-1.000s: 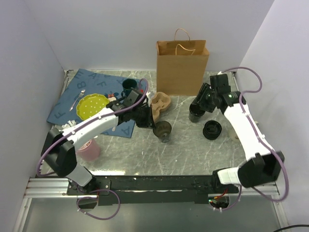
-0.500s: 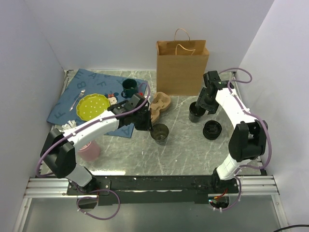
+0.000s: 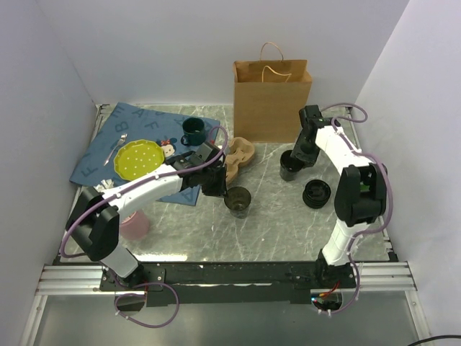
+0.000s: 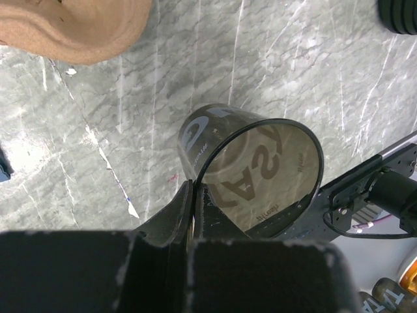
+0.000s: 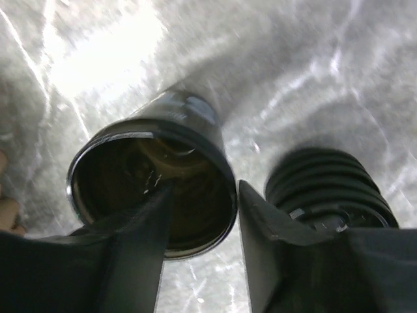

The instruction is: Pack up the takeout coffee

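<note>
Light, crushable plastic: near cup (image 4: 260, 169) rim-pinched by clenched left gripper (image 4: 192, 195); far cup (image 5: 186, 111) wall straddled by parted right gripper (image 5: 205, 189); gentle squeeze advised.

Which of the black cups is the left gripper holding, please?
The middle cup, nearest the front edge; the left gripper pinches its rim. The other cup stands by the bag.

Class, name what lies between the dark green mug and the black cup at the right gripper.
The top view shows a tan cup carrier between mug and cup.
</note>
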`<state>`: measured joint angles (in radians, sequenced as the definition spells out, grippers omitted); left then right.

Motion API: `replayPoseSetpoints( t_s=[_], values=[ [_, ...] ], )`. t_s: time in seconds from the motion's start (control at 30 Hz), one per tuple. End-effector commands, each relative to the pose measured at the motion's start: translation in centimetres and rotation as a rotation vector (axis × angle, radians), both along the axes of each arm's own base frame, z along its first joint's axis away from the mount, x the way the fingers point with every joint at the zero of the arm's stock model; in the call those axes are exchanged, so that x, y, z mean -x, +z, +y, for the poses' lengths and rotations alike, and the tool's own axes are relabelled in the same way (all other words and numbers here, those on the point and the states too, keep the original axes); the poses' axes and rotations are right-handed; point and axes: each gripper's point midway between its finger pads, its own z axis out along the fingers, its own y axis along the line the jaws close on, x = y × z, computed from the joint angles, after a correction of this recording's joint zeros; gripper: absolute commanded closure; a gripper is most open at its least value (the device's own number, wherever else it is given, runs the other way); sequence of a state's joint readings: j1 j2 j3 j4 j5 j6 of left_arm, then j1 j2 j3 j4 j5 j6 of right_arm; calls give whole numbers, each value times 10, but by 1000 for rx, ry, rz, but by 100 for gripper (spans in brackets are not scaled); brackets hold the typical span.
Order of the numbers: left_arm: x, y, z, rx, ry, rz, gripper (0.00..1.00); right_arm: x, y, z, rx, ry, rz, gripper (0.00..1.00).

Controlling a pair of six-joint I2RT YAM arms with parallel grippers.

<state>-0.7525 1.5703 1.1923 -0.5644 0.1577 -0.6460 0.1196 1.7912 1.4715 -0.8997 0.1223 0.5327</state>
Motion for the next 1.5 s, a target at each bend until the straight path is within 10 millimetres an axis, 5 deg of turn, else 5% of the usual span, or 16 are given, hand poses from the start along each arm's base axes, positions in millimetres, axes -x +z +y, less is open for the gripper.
replayPoseSetpoints(
  t_s=[0.0, 0.37, 0.73, 1.13, 1.47],
  values=[
    [-5, -6, 0, -13, 2, -17, 97, -37, 11, 9, -55, -19, -93, 57],
    [-6, -3, 4, -31, 18, -31, 79, -81, 26, 49, -167, -2, -161, 65],
    [-10, 14, 7, -32, 38, -61, 63, -74, 32, 35, -97, 4, -146, 58],
    [-19, 48, 19, -31, 100, -140, 57, -52, 16, 42, -155, 4, -155, 84],
    [-26, 61, 32, -62, 151, -190, 54, -82, 43, 48, -175, 64, -358, 87]
  ],
)
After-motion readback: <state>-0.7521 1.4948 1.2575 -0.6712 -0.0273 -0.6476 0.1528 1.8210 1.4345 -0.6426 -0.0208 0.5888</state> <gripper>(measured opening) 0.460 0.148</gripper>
